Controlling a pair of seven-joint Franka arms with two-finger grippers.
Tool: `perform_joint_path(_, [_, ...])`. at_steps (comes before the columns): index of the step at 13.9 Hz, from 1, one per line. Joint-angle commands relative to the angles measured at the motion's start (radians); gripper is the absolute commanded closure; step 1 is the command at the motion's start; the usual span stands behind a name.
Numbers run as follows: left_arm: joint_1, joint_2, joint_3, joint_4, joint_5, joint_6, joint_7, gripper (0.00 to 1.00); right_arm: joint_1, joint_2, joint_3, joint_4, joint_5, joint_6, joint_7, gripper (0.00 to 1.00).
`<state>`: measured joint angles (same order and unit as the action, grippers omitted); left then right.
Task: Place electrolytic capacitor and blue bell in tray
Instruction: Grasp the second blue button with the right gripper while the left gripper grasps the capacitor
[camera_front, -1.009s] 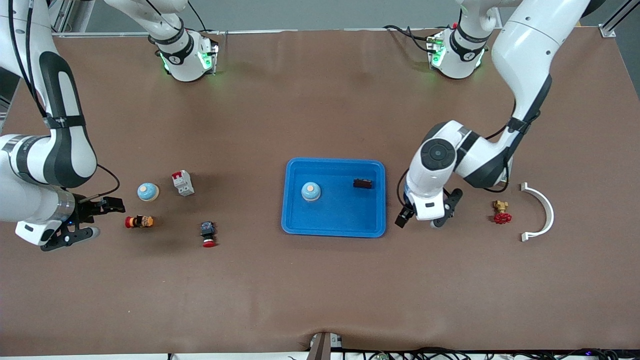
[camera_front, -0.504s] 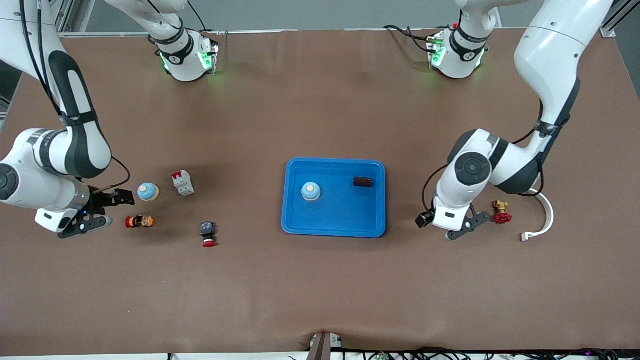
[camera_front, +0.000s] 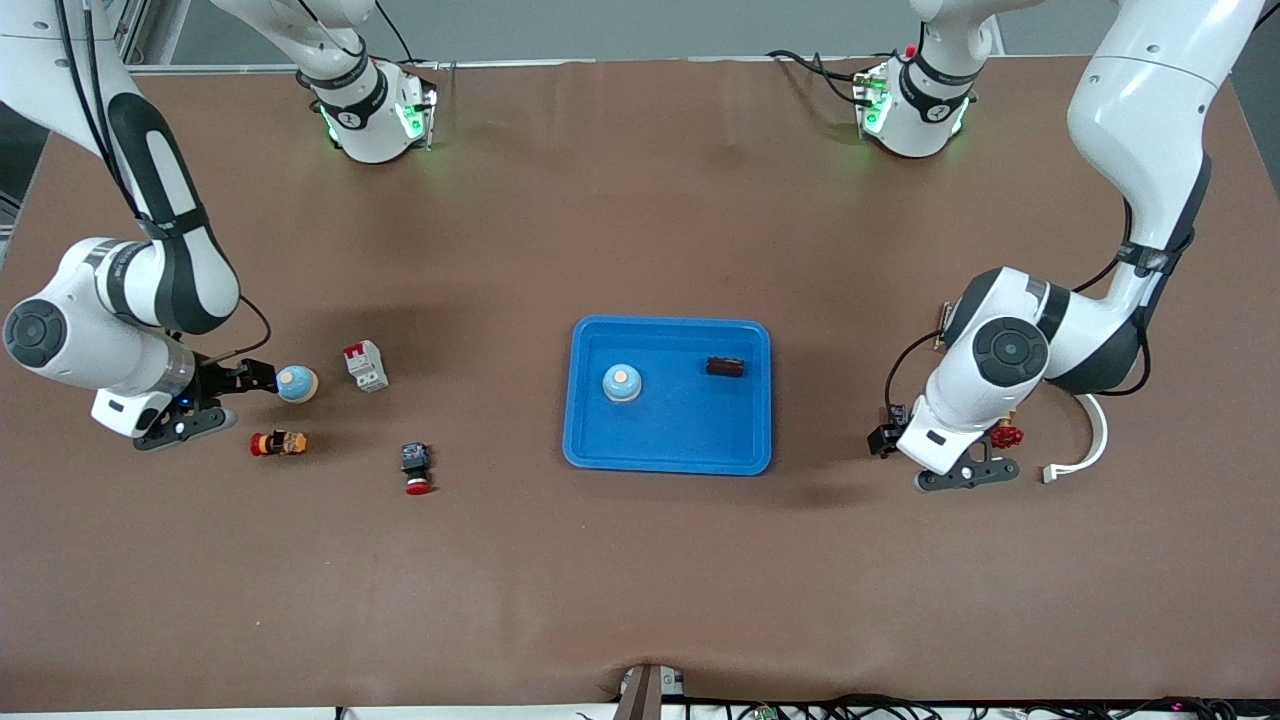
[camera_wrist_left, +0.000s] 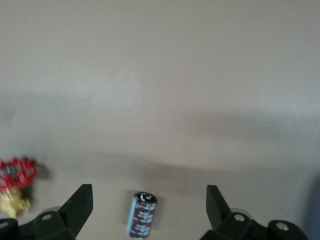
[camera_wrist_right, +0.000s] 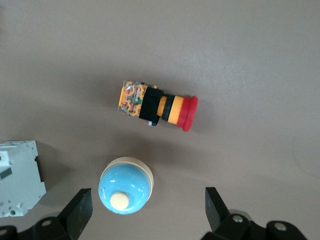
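Observation:
The blue tray (camera_front: 668, 455) lies mid-table and holds a blue bell (camera_front: 621, 382) and a dark electrolytic capacitor (camera_front: 725, 366). A second blue bell (camera_front: 297, 383) (camera_wrist_right: 125, 186) stands on the table toward the right arm's end. My right gripper (camera_front: 245, 395) (camera_wrist_right: 147, 202) is open beside it, and the bell sits below the fingers, closer to one of them. My left gripper (camera_front: 935, 462) (camera_wrist_left: 149, 205) is open well above the table at the left arm's end. A second capacitor (camera_wrist_left: 143, 215) lies on the table below its fingers; the arm hides it in the front view.
A red-handled brass valve (camera_front: 1005, 437) (camera_wrist_left: 15, 182) and a white curved bracket (camera_front: 1095, 430) lie by the left gripper. Near the right gripper are a white circuit breaker (camera_front: 365, 365) (camera_wrist_right: 17, 175), a red push button (camera_front: 278, 443) (camera_wrist_right: 157, 106) and another button (camera_front: 416, 468).
The left gripper has moved away from the tray's side toward the valve. The right gripper has slid up to the bell on the table. Both stayed open.

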<state>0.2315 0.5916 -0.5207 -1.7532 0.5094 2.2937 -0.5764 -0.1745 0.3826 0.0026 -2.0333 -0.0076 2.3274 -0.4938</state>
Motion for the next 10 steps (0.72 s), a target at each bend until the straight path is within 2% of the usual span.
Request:
perform_joint_path(1, [0.022, -0.019, -0.015, 0.008, -0.017, -0.011, 0.198, 0.0, -0.019, -0.045, 0.019, -0.084, -0.005, 0.052, -0.011, 0.0])
perform_joint_path(2, [0.026, -0.021, -0.015, 0.005, -0.019, -0.011, 0.252, 0.0, -0.019, -0.045, 0.02, -0.091, -0.005, 0.061, -0.011, 0.0])
perform_joint_path(5, [0.054, -0.015, -0.019, -0.038, -0.023, -0.002, 0.251, 0.0, -0.017, -0.044, 0.02, -0.114, -0.003, 0.096, -0.011, 0.0])
perform_joint_path(6, [0.072, -0.009, -0.019, -0.048, -0.032, 0.021, 0.247, 0.0, -0.017, -0.039, 0.02, -0.116, -0.003, 0.099, -0.011, 0.0])
perform_joint_path(8, [0.113, -0.01, -0.028, -0.101, -0.13, 0.102, 0.245, 0.0, -0.016, -0.037, 0.02, -0.125, -0.003, 0.119, -0.011, 0.0])
perform_joint_path(10, [0.14, -0.021, -0.029, -0.156, -0.152, 0.162, 0.243, 0.0, -0.014, -0.036, 0.022, -0.153, -0.003, 0.162, -0.009, 0.0])
